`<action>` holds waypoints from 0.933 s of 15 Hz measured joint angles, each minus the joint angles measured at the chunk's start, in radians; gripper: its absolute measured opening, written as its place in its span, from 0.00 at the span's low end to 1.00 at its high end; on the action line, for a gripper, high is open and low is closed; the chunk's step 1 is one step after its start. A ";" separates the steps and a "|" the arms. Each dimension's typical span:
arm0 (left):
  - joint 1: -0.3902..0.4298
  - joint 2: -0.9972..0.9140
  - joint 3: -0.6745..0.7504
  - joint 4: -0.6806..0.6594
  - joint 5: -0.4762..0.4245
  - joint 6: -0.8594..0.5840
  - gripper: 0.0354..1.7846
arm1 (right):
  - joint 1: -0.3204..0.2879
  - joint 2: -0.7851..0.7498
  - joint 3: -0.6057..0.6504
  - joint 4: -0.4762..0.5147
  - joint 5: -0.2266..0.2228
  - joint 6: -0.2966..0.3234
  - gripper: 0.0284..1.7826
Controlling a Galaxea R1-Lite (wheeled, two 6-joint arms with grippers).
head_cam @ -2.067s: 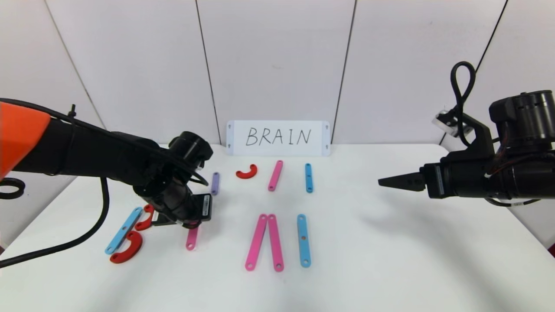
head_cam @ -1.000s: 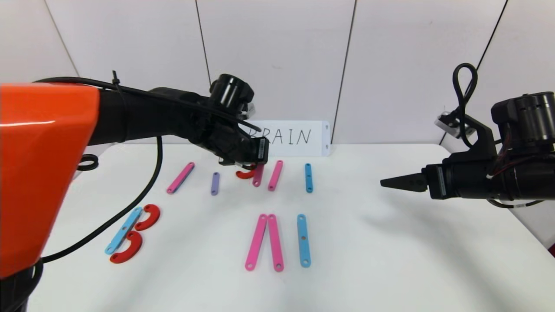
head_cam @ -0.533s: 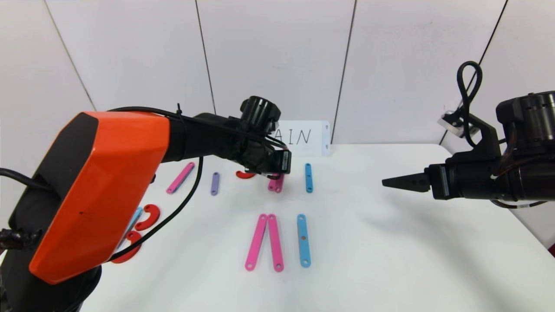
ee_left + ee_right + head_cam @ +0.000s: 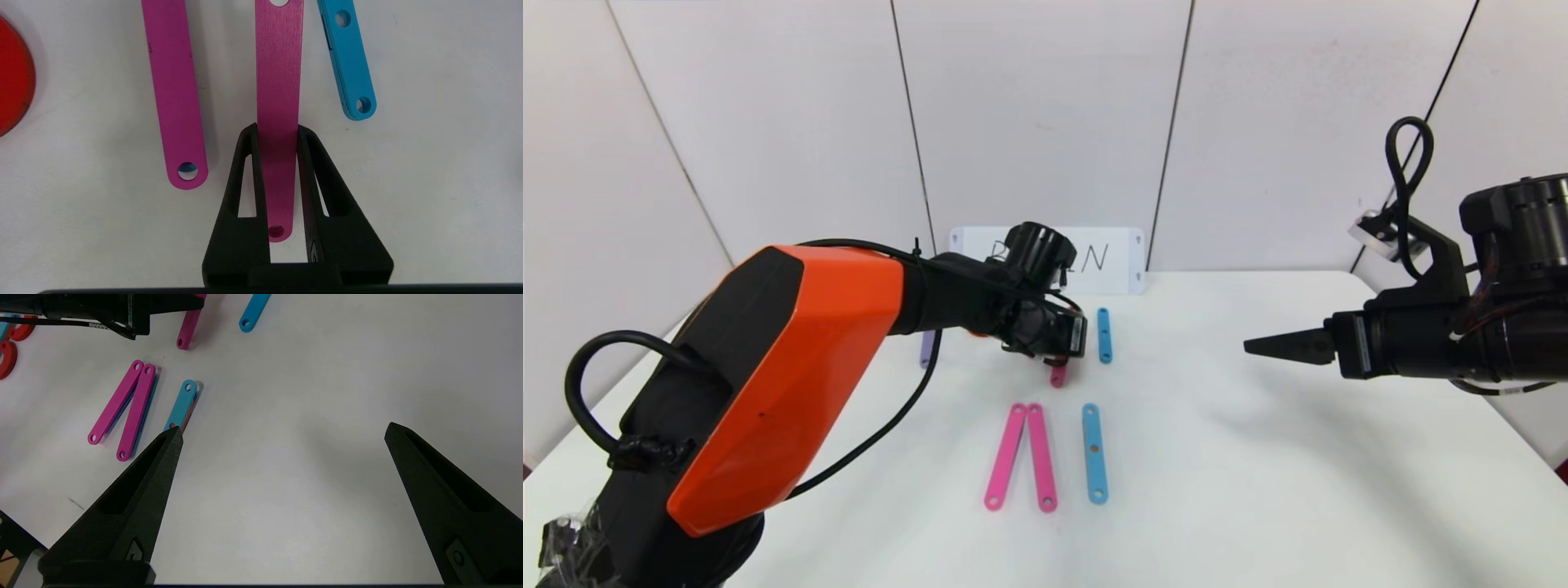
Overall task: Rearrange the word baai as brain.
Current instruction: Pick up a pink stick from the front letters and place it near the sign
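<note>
While clenched on a pink strip [image 4: 278, 73], left tool [image 4: 278, 132] hovers between pink neighbour [image 4: 173, 90] and blue strip [image 4: 347, 61] — right tool [image 4: 282, 437] released.

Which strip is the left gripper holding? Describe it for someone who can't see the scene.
Start at the white card at the table's back edge. Just in front of it, the left gripper is shut on a pink strip. It is the only strip pinched between black fingers; a second pink strip and a blue strip flank it.
</note>
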 joint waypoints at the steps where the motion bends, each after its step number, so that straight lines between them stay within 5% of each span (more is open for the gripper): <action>1: -0.003 0.008 0.000 -0.012 0.005 0.000 0.13 | 0.000 0.000 0.001 0.000 0.000 0.000 0.97; 8: -0.015 0.035 0.005 -0.052 0.040 -0.007 0.18 | 0.000 0.000 0.003 0.000 0.000 0.000 0.97; 11: -0.017 0.034 0.005 -0.063 0.040 -0.012 0.36 | 0.001 0.000 0.003 0.000 0.000 0.000 0.97; 14: -0.017 0.031 0.005 -0.065 0.038 -0.014 0.66 | 0.000 0.000 0.003 0.000 0.000 0.000 0.97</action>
